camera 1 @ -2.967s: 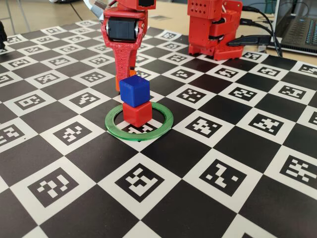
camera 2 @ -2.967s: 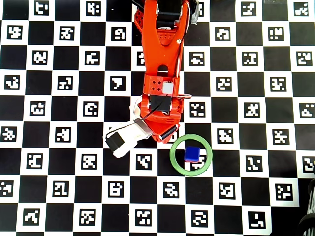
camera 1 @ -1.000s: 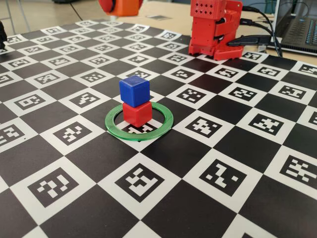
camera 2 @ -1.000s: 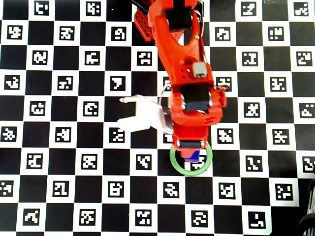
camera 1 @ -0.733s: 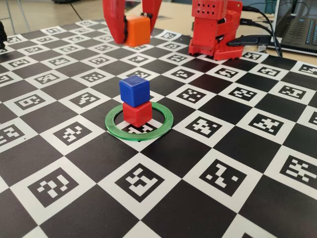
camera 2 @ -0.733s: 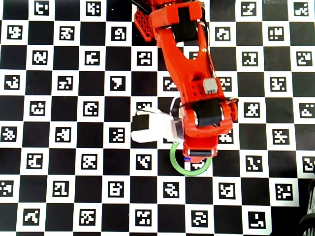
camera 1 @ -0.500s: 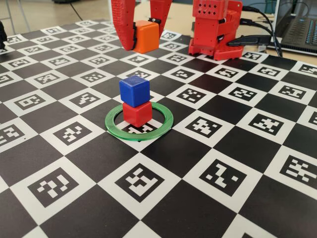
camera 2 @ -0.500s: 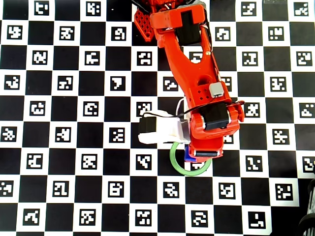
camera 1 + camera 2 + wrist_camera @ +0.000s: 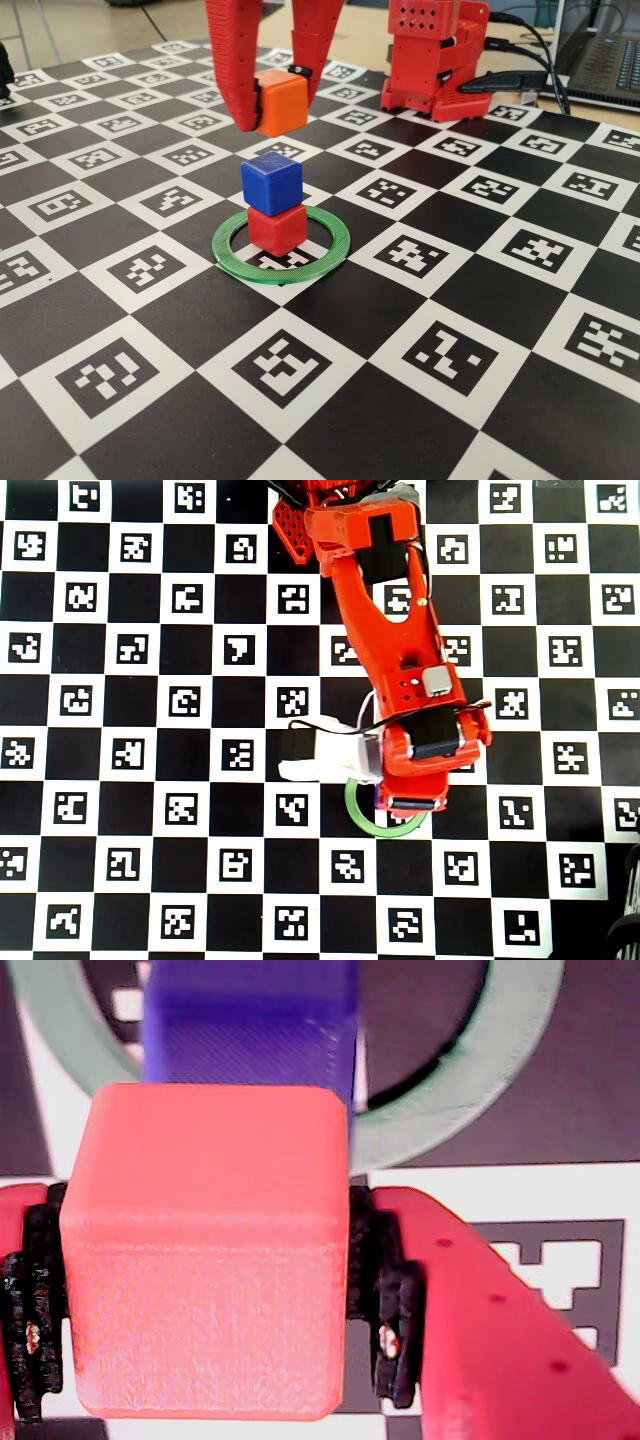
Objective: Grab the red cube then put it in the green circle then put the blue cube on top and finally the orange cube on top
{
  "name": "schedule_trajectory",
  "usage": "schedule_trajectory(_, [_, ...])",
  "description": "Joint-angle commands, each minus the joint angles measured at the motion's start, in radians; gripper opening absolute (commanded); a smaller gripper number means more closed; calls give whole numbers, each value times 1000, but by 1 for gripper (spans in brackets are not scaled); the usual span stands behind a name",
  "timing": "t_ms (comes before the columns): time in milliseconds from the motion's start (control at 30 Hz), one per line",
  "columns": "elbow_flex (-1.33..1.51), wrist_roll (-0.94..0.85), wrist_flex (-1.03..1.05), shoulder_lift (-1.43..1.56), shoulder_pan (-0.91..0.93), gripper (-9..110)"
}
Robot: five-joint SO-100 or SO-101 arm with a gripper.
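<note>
A: The orange cube (image 9: 280, 102), a small matte bright orange plastic block, is seen in the upper middle of the fixed view, clamped between the two red jaws of the gripper (image 9: 272, 100). In the wrist view it fills the lower left, pressed on both sides by the black pads (image 9: 385, 1290).

B: And the stack?

A: The small matte red plastic cube (image 9: 277, 228) is set inside the thin flat green plastic ring (image 9: 330, 247) at the centre of the fixed view, and the deep-blue matte plastic cube (image 9: 271, 179) is seated on top of it, turned slightly against the red one. The orange cube is held in the air above and a little behind the blue one, not touching it.

B: What could be spoiled from here?

A: In the wrist view the blue cube (image 9: 250, 1030) is shown offset toward the upper part of the frame, so the alignment is judged incomplete. If the orange cube were lowered off-centre, the blue cube could be struck on an edge and the stack toppled out of the ring. A jaw tip could also be dragged against the blue cube. In the overhead view the stack is hidden by the arm (image 9: 395, 650), so the offset probably cannot be checked there.
</note>
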Motion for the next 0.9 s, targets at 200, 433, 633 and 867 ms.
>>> schedule_trajectory(200, [5, 5, -25, 61, 26, 6])
schedule_trajectory(433, [58, 12, -48, 75, 37, 6])
schedule_trajectory(633, [78, 18, -67, 80, 37, 6])
schedule_trajectory(867, [78, 26, -77, 86, 20, 6])
